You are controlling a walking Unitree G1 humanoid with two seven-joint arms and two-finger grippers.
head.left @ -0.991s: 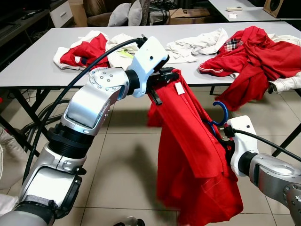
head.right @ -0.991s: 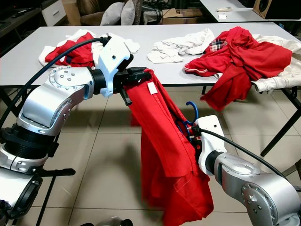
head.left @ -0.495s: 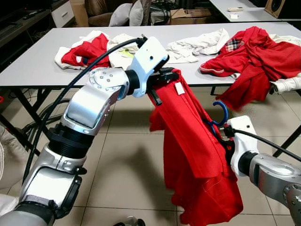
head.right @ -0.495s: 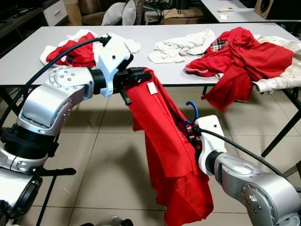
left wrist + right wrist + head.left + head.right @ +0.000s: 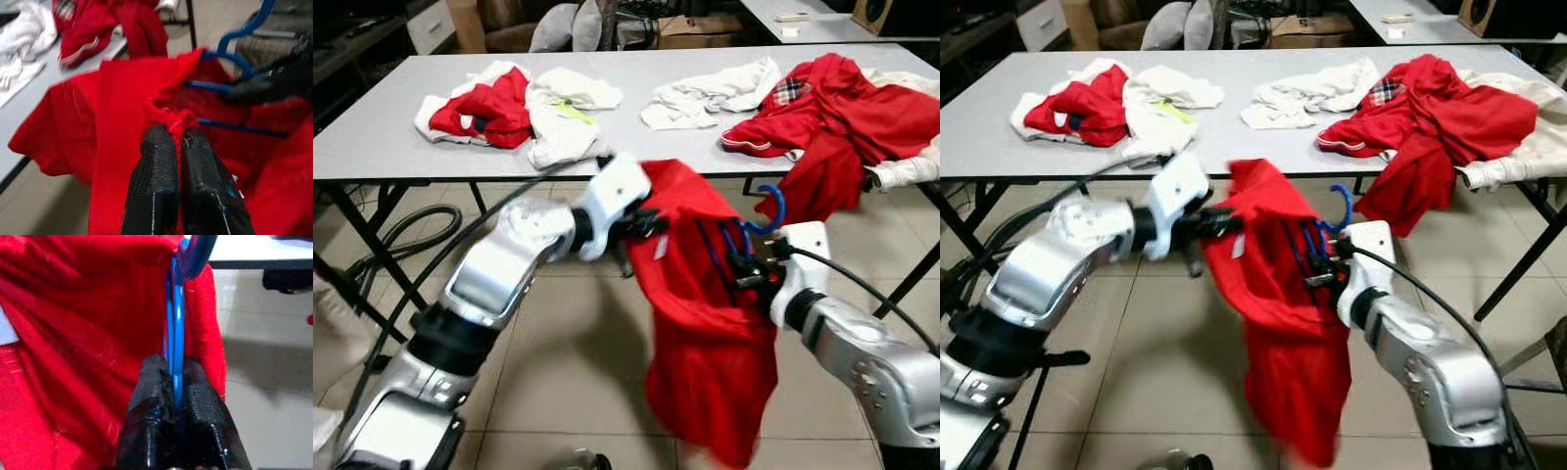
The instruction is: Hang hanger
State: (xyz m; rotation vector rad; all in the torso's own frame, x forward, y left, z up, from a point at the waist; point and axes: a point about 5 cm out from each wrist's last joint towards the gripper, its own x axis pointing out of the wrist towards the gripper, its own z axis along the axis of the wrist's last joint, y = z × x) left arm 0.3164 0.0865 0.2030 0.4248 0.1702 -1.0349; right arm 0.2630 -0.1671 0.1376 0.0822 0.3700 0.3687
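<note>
Red shirt (image 5: pixel 705 323) cloth is pinched shut in my left fingers (image 5: pixel 171 147), spreading it, while my right fingers (image 5: pixel 178 382) clamp the blue hanger (image 5: pixel 759 220) to steady it.

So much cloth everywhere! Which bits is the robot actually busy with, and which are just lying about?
In use:
- red garment, pinched by the left gripper
- blue hanger, clamped in the right gripper

Lying about on the grey table:
- red and white clothes pile
- white cloth
- red clothes heap
</note>
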